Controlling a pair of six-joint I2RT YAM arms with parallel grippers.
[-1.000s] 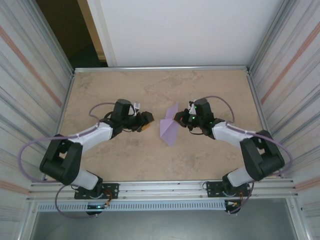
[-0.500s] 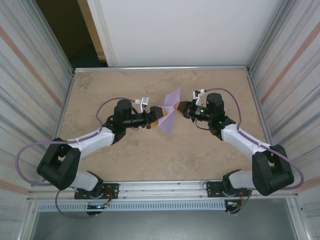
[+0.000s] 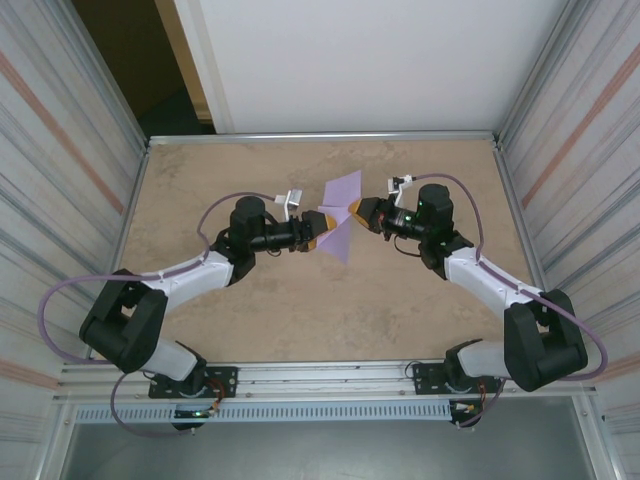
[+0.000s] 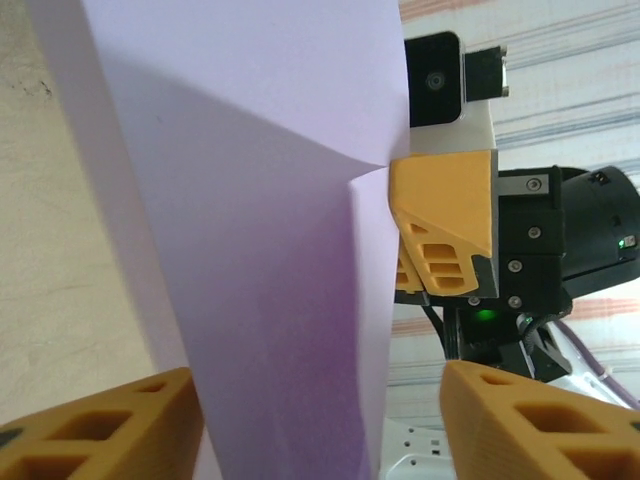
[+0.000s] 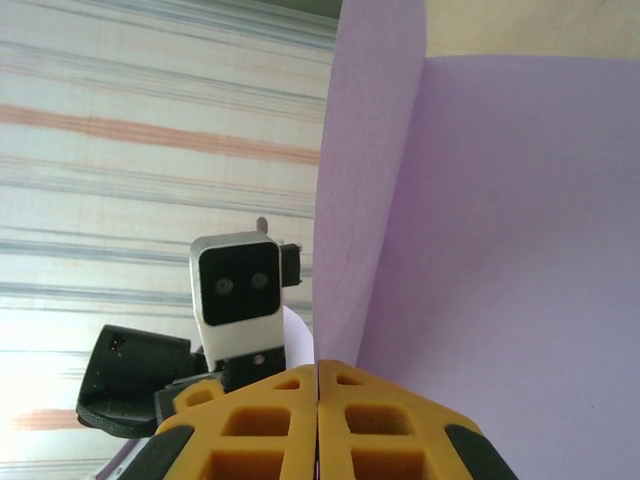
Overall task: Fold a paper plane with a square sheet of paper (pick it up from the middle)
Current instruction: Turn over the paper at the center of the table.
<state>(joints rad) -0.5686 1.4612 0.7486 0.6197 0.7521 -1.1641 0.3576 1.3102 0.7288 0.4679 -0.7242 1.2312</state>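
**A:** How many sheets are there?

**B:** One. It is a thin lavender square sheet of paper [image 3: 340, 214], creased and standing on edge between the two pairs of fingers, whose tips face each other across it. I cannot tell whether its lowest corner touches the beige marbled tabletop [image 3: 250, 320].

**A:** What are the right fingers doing?

**B:** The orange right fingers [image 3: 353, 212] are pressed flat together with no gap, pinching the sheet's edge. From the right wrist, the paper [image 5: 480, 250] rises straight out of the seam between those fingers [image 5: 285, 425]. It shows two panels there: a narrow one on the left and a broad one on the right, meeting at a single upright fold.

**A:** And the left fingers?

**B:** The orange left fingers [image 3: 314, 233] are spread wide. From the left wrist, one finger [image 4: 100, 430] sits just beside the sheet [image 4: 270, 250] on its near face. The other is well apart on the far side of the gap. The paper hangs in that gap, and I cannot tell whether either pad touches it.

**A:** Is anything beyond the paper?

**B:** Past its edge, the left wrist view shows the right fingers [image 4: 445, 215] clamped at a notch where two creases meet.

**A:** What is the full count?

**B:** One sheet, two arms and two pairs of fingers.
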